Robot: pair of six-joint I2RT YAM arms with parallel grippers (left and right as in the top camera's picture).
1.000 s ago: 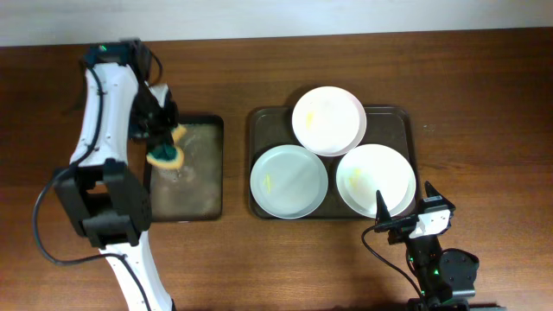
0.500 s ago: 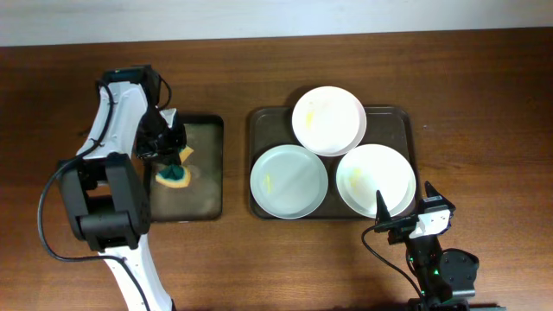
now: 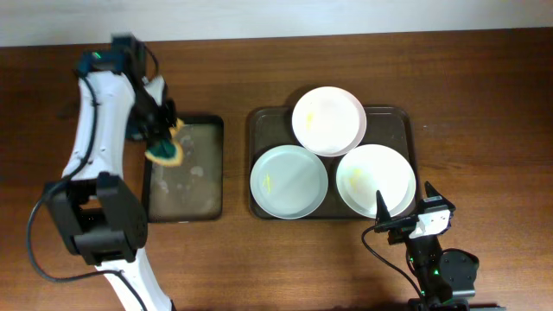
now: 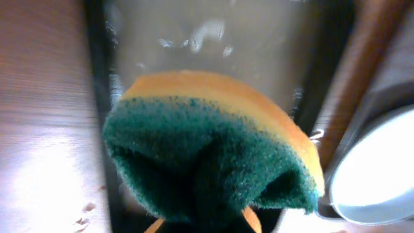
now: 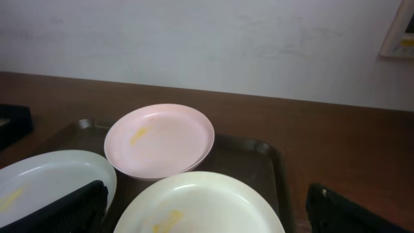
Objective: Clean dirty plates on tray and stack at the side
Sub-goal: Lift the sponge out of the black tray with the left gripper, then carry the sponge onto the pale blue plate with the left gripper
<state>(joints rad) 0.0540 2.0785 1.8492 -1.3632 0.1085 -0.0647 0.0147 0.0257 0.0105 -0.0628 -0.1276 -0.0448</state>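
Three white plates lie on the dark brown tray (image 3: 406, 117): a back plate (image 3: 327, 120), a front-left plate (image 3: 289, 181) with a yellow smear, and a front-right plate (image 3: 375, 180) with a smear. They also show in the right wrist view: back plate (image 5: 160, 139), left plate (image 5: 39, 184), near plate (image 5: 200, 204). My left gripper (image 3: 162, 142) is shut on a yellow-and-green sponge (image 3: 165, 154), which fills the left wrist view (image 4: 207, 155), above the small black tray (image 3: 203, 199). My right gripper (image 3: 404, 218) is open, just in front of the brown tray.
The small black tray holds shallow wet liquid (image 4: 213, 39) and stands left of the brown tray. Bare wooden table (image 3: 484, 130) lies right of the brown tray. A pale wall (image 5: 207, 39) stands behind the table.
My left gripper dipped the sponge down onto the black tray's wet bottom, then lifted it back up toward the tray's back-left corner. The right arm and the plates have not moved.
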